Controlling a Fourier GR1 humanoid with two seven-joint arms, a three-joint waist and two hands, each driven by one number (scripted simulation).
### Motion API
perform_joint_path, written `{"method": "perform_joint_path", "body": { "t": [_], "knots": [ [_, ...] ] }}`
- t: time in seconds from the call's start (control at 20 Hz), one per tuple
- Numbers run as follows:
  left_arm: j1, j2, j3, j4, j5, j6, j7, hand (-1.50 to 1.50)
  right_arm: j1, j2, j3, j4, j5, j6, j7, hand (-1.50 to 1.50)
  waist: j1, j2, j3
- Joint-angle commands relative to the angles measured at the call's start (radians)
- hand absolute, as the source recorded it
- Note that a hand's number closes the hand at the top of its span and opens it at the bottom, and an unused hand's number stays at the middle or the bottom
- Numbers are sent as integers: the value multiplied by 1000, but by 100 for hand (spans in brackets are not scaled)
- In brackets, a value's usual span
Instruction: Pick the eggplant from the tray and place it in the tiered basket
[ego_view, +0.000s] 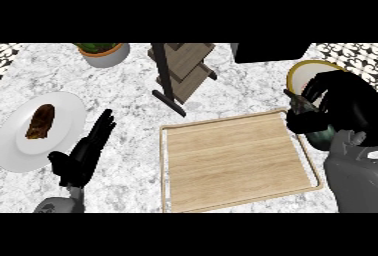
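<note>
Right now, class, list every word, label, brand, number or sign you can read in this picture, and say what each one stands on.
None: no readable text shows anywhere.
The wooden tray, the white plate, the plant pot and the tiered basket are all unmarked.
The right hand and left hand carry no lettering.

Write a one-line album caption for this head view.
Right hand lifts the eggplant off the wooden tray; left hand rests open.
</note>
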Motion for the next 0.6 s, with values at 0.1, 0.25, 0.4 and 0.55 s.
{"method": "perform_joint_path", "body": {
  "t": [0.1,0.25,0.4,0.55],
  "knots": [
    [-33,-5,-26,-7,-5,-28,8,0,-202,74,-65,-291,46,42,277,150,58,20,0],
    [-46,-34,-38,34,-26,-9,-21,0,-367,99,-31,-313,74,173,382,150,71,24,-2],
    [-31,-35,-59,-5,-29,-17,1,0,-541,106,-82,-179,100,191,404,150,95,25,-2],
    [-38,-27,-67,-13,-36,-26,15,0,-686,137,-131,-73,125,177,416,150,104,25,-2]
  ]
}}
